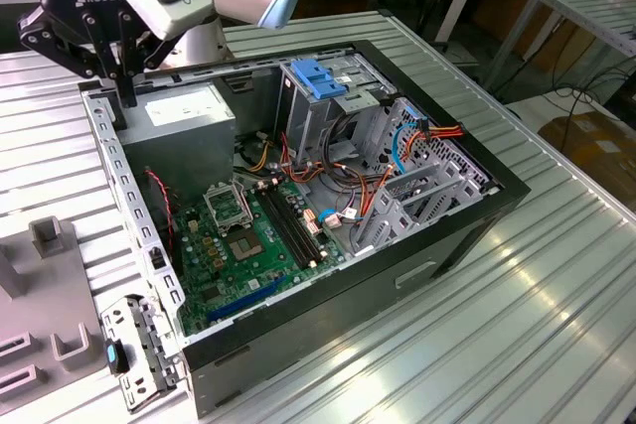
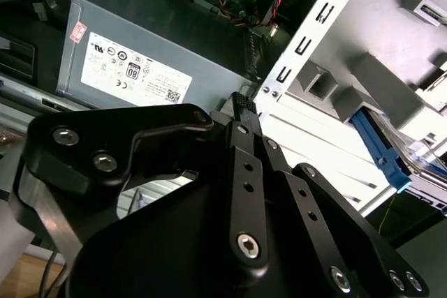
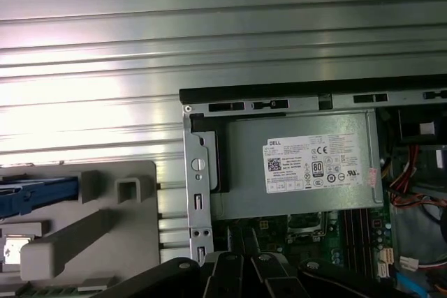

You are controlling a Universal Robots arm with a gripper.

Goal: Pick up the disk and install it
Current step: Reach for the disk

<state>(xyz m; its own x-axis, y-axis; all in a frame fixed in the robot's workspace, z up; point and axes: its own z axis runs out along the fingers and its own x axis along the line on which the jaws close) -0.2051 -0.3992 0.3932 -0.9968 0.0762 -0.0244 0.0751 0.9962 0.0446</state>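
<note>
The disk shows by its bright blue carrier rail (image 3: 38, 195) (image 2: 380, 148), lying in a grey moulded fixture (image 3: 105, 242) beside the open computer case (image 1: 298, 206). Most of the disk's metal body is out of frame. My black gripper (image 1: 127, 96) (image 2: 242, 106) hangs over the case's corner by the grey power supply (image 1: 189, 121) (image 3: 307, 165). Its fingers are shut together with nothing between them. It is well apart from the disk.
A blue bracket (image 1: 318, 76) tops the tall grey drive cage inside the case. Orange and red cables (image 1: 397, 161) run to the drive bays (image 1: 417, 201). The motherboard (image 1: 248, 235) lies on the case floor. The grey fixture (image 1: 50, 345) stands on the ribbed metal table (image 1: 517, 325), at the exterior view's left.
</note>
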